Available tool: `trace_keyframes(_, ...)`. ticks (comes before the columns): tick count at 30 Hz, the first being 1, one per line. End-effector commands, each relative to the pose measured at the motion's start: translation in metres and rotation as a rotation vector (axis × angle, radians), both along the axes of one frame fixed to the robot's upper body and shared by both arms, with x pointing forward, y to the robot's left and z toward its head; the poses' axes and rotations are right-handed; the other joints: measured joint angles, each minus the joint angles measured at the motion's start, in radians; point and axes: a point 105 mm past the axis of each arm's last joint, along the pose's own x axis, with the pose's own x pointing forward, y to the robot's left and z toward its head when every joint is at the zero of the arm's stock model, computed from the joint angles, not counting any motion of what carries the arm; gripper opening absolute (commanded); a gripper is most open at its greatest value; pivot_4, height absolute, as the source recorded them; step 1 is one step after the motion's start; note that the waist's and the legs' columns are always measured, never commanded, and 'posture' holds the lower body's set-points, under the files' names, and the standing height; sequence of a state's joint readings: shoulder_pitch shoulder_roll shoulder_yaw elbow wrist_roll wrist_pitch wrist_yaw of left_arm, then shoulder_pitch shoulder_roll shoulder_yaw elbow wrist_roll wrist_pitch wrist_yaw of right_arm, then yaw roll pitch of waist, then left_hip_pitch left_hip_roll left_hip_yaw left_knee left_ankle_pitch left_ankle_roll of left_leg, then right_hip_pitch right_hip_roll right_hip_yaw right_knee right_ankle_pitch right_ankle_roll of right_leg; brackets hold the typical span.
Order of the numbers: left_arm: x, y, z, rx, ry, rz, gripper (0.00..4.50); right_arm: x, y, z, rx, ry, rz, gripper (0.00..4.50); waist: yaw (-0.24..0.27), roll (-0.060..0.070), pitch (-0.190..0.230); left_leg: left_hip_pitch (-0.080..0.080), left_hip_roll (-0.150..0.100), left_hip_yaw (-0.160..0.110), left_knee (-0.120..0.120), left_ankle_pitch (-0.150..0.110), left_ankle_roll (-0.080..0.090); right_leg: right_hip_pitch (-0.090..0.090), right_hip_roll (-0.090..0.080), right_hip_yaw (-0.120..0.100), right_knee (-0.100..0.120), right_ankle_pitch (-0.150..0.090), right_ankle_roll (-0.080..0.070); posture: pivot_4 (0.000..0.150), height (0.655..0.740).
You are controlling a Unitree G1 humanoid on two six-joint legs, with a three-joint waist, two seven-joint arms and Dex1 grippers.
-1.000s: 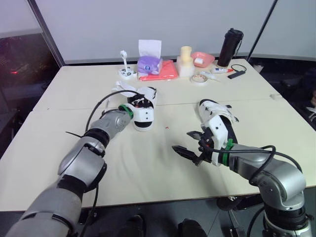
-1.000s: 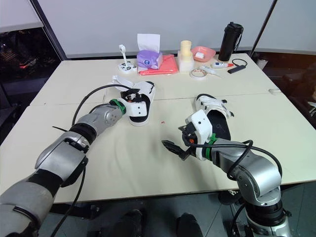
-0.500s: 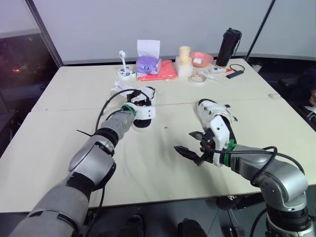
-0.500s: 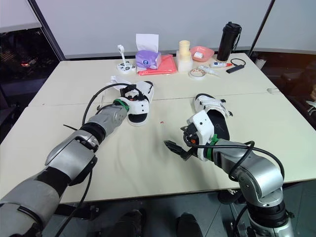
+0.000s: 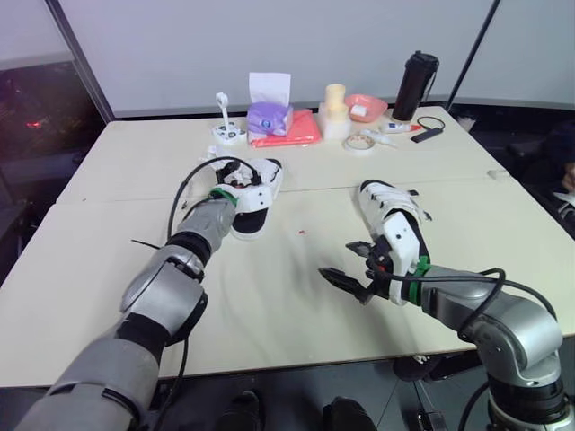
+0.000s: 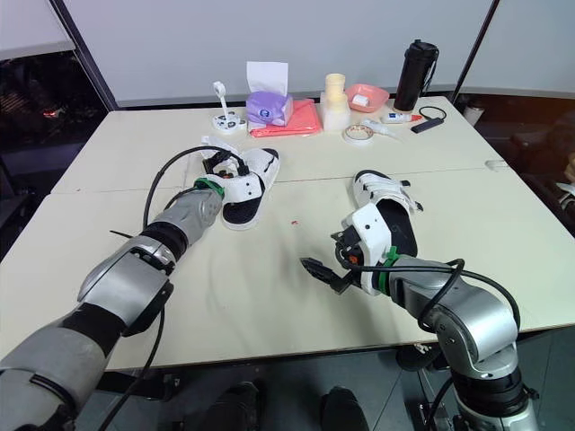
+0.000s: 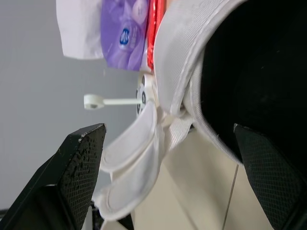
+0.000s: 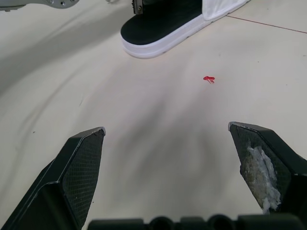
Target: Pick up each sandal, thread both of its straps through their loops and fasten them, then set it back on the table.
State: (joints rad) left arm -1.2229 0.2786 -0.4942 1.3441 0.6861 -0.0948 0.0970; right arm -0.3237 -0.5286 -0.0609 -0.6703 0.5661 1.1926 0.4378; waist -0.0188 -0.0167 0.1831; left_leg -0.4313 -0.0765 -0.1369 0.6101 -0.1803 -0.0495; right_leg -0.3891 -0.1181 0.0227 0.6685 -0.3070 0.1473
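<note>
Your job has hardly begun, going by what shows here. Both sandals lie on the table, and neither one is held. The left sandal sits left of the middle, about halfway between the near edge and the far edge. Your left gripper is right at it, with its two fingers spread wide and the sandal's side between them, but they are not pressing on it. The straps of this sandal hang loose out to the side and are not through any loop, so both need threading and fastening. The right wrist view shows its heel resting flat on the table, so it looks like it has not been picked up. The right sandal lies closer to the right edge, also about halfway back. White straps cross over its top, but you cannot tell from here if they are through their loops or stuck down. Your right gripper hangs low over bare table toward the near edge, just beside that sandal and not touching it, with its fingers wide apart and nothing in them. So what is left, as far as you can judge: grab the left sandal, lift it, do both straps, put it back, and then check the right sandal and do the same if needed.
</note>
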Motion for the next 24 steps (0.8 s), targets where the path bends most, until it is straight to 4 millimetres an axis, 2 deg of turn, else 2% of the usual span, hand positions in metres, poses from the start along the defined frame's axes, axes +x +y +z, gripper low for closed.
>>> trace_keyframes(1, 0.0, 0.019, -0.005, -0.025, 0.026, 0.063, 3.6, -0.003, 0.004, 0.01, 0.003, -0.051, 0.026, 4.5, 0.0, 0.0, 0.0, 0.0, 0.0, 0.0, 0.0, 0.0, 0.0, 0.0, 0.0, 0.0, 0.0, 0.0, 0.0, 0.15, 0.7344)
trace_keyframes(7, -0.002, 0.022, -0.014, -0.048, 0.055, 0.076, 0.61, -0.003, 0.004, 0.01, 0.001, -0.05, 0.026, 4.5, 0.002, 0.0, -0.001, 0.0, 0.0, 0.0, 0.001, 0.0, 0.0, 0.0, 0.0, 0.0, 0.0, 0.0, 0.0, 0.15, 0.7344)
trace_keyframes(8, -0.002, 0.023, -0.015, -0.051, 0.057, 0.078, 0.19, -0.003, 0.004, 0.01, 0.001, -0.05, 0.026, 4.5, 0.002, 0.0, -0.001, 0.0, 0.0, 0.0, 0.001, 0.0, 0.0, 0.0, 0.0, 0.0, 0.0, 0.0, 0.0, 0.15, 0.7344)
trace_keyframes(9, -0.002, 0.024, -0.016, -0.054, 0.061, 0.081, 0.03, -0.003, 0.004, 0.01, 0.001, -0.051, 0.026, 4.5, 0.002, 0.0, -0.001, 0.0, 0.0, 0.0, 0.001, 0.0, 0.0, 0.001, 0.0, 0.0, 0.0, 0.0, 0.0, 0.15, 0.7344)
trace_keyframes(15, -0.003, 0.024, -0.015, -0.084, 0.054, 0.078, 0.03, -0.003, 0.005, 0.01, 0.004, -0.052, 0.023, 4.5, 0.002, -0.001, 0.0, -0.001, 0.0, 0.0, 0.001, 0.0, 0.0, 0.0, 0.0, 0.0, 0.0, 0.0, 0.0, 0.15, 0.7344)
trace_keyframes(24, -0.004, 0.008, -0.007, -0.233, 0.052, -0.018, 0.03, -0.003, 0.006, 0.008, 0.007, -0.049, 0.025, 4.5, 0.005, -0.001, 0.0, -0.001, 0.0, 0.0, 0.001, 0.0, 0.0, 0.0, 0.0, 0.0, 0.0, 0.0, 0.0, 0.15, 0.7344)
